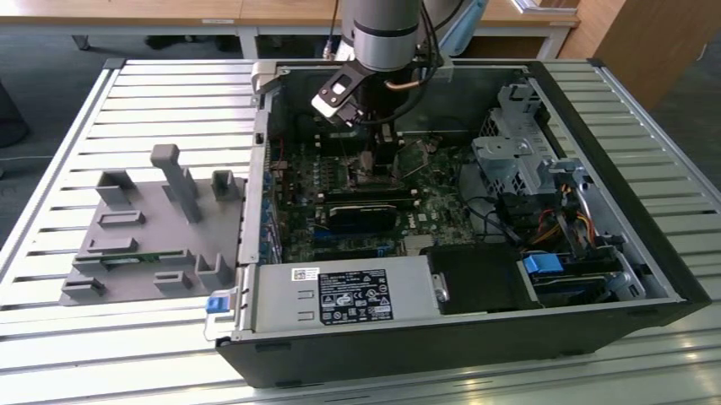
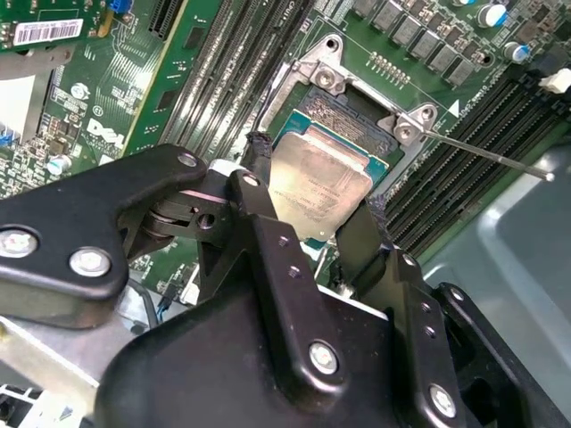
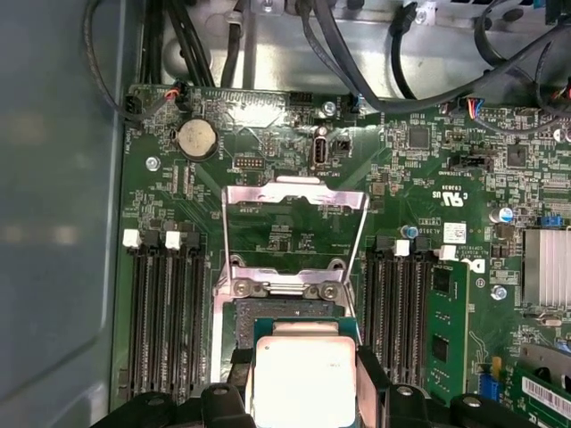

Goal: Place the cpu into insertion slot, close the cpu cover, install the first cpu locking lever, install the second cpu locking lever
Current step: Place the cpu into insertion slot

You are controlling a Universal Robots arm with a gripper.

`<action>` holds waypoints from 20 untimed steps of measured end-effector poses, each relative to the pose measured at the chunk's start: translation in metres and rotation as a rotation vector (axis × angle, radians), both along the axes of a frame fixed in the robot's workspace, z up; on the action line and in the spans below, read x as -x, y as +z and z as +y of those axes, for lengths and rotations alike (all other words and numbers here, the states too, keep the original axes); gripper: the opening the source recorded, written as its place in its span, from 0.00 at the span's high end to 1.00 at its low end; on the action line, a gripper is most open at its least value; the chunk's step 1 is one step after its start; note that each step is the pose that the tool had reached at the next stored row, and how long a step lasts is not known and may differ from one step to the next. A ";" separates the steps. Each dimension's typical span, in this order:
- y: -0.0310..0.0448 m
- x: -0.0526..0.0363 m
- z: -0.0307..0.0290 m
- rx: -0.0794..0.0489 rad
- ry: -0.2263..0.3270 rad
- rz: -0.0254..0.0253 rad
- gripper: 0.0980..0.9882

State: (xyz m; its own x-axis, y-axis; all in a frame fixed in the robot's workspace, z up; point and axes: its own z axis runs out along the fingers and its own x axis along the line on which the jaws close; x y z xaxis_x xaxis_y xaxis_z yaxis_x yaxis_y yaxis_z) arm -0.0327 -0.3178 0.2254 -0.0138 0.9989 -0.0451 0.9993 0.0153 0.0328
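The flat square cpu (image 2: 319, 185), silver-grey on top, is clamped by its edges between the black fingers of the gripper (image 2: 318, 176), just over the insertion slot (image 2: 350, 112), with the cpu cover (image 3: 295, 192) raised open.

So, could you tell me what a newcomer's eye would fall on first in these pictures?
Most likely the cpu, its silver top bright between the black fingers of the gripper, right over the insertion slot. Next, in the first wrist view, the cpu cover flipped open beside the slot. In the exterior view, the arm reaches into the open computer case.
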 end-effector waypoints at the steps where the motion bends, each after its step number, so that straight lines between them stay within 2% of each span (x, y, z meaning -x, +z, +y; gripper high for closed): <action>1: -0.0006 0.0000 0.0000 0.001 0.000 0.0001 0.50; 12: -0.0115 0.0000 0.0005 0.001 0.000 0.0000 0.50; 20: -0.0142 0.0000 0.0033 0.001 0.000 0.0000 0.50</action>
